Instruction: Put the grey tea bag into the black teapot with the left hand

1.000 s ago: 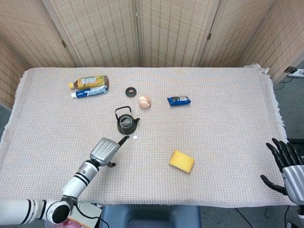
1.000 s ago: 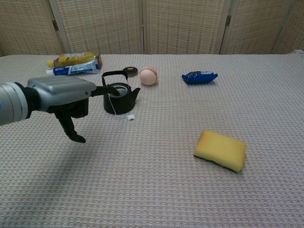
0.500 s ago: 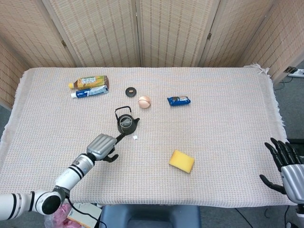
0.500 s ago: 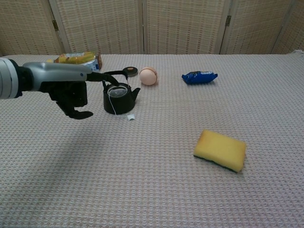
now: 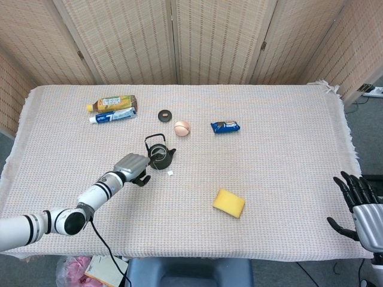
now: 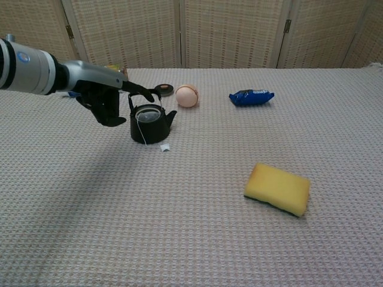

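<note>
The black teapot (image 5: 159, 156) (image 6: 149, 122) stands upright left of the table's middle. A thin white string hangs over its rim, down to a small white tag (image 5: 170, 173) (image 6: 164, 147) lying on the cloth. Something pale grey shows in the pot's mouth; I cannot make out the tea bag itself. My left hand (image 5: 133, 167) (image 6: 105, 98) hovers just left of the pot and holds nothing. One finger stretches over the handle while the others curl loosely. My right hand (image 5: 359, 206) hangs off the table's right edge, fingers spread and empty.
Behind the pot lie its black lid (image 5: 165, 114), a pinkish ball (image 5: 182, 128) and a blue packet (image 5: 225, 127). A bottle (image 5: 112, 103) and a toothpaste tube (image 5: 112, 116) sit at the back left. A yellow sponge (image 5: 229, 203) lies front right of the pot.
My left hand has risen from the near cloth and moved away from me, up to the teapot's left side. The teapot, string and tag have not moved.
</note>
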